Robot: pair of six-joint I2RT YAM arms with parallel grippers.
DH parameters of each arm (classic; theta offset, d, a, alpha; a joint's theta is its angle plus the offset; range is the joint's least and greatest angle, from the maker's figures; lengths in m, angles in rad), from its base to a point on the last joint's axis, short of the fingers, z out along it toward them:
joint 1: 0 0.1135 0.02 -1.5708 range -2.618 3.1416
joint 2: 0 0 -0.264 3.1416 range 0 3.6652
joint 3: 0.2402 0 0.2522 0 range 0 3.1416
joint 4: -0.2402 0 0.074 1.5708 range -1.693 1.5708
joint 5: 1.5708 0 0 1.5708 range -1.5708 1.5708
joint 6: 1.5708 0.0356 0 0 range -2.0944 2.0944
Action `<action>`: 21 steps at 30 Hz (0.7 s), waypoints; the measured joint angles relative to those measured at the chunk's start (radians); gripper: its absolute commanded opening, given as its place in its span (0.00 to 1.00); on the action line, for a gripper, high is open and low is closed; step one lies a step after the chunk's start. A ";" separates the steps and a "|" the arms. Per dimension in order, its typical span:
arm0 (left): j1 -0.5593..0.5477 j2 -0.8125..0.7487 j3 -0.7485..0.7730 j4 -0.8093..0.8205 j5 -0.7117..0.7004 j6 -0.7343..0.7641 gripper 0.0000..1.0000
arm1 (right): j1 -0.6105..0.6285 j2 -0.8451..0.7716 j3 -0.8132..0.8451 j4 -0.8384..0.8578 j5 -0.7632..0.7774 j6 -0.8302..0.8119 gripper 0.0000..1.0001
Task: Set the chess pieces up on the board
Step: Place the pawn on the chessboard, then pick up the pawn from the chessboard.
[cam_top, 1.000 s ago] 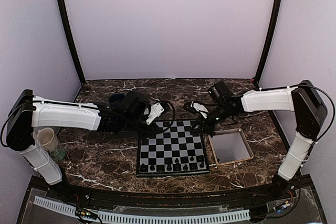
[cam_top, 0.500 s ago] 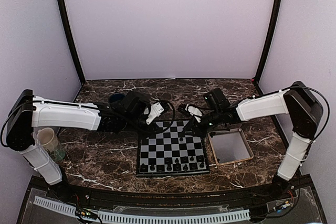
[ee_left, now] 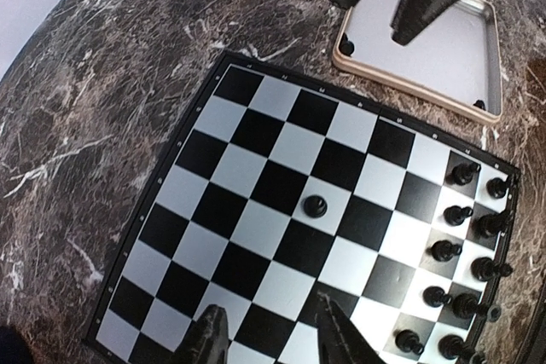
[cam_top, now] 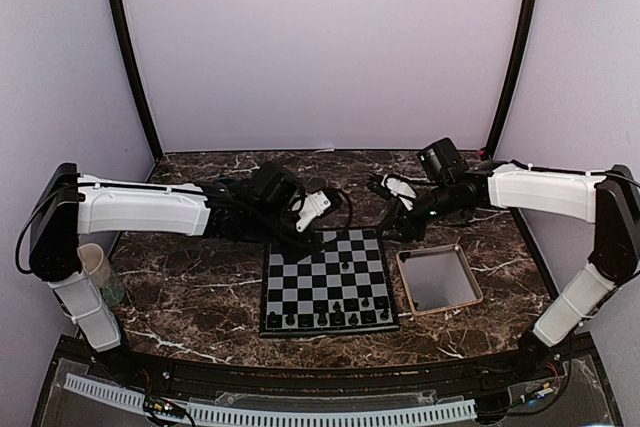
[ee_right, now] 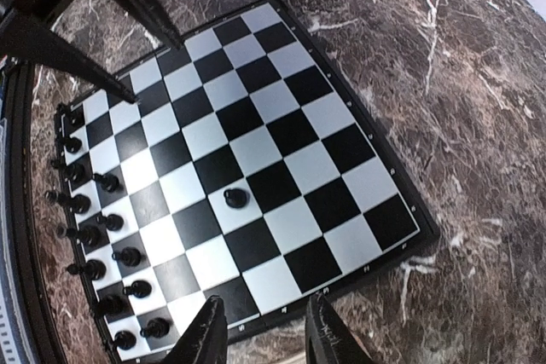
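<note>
The board point(cam_top: 300, 282) lies at the table's near middle. Most chess pieces point(cam_top: 330, 316) stand in two rows on its near edge; they also show in the left wrist view point(ee_left: 465, 249) and the right wrist view point(ee_right: 94, 236). One lone pawn point(cam_top: 345, 265) stands on a pale square mid-board point(ee_left: 315, 205) point(ee_right: 235, 198). My left gripper point(cam_top: 305, 238) hovers over the board's far left corner, open and empty point(ee_left: 273, 343). My right gripper point(cam_top: 392, 229) hovers just off the far right corner, open and empty point(ee_right: 266, 338).
A tan-rimmed square tray point(cam_top: 470, 269) sits right of the board, also in the left wrist view point(ee_left: 409, 91). A pale cup point(cam_top: 93, 267) stands by the left arm's base. Dark marble table point(cam_top: 200, 297) surrounds the board; walls close in on three sides.
My right gripper reached over the board, left the lone pawn mid-board, then drew back up and to the right. My left arm stretched right toward the board's far edge.
</note>
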 measured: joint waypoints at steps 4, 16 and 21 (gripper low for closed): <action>-0.003 0.086 0.125 -0.058 0.045 -0.018 0.36 | -0.017 -0.109 -0.076 -0.041 0.076 -0.023 0.48; -0.023 0.354 0.415 -0.191 0.078 -0.036 0.37 | -0.190 -0.257 -0.188 0.037 0.192 -0.030 0.50; -0.045 0.414 0.485 -0.241 0.071 -0.028 0.37 | -0.190 -0.276 -0.199 0.045 0.216 -0.045 0.50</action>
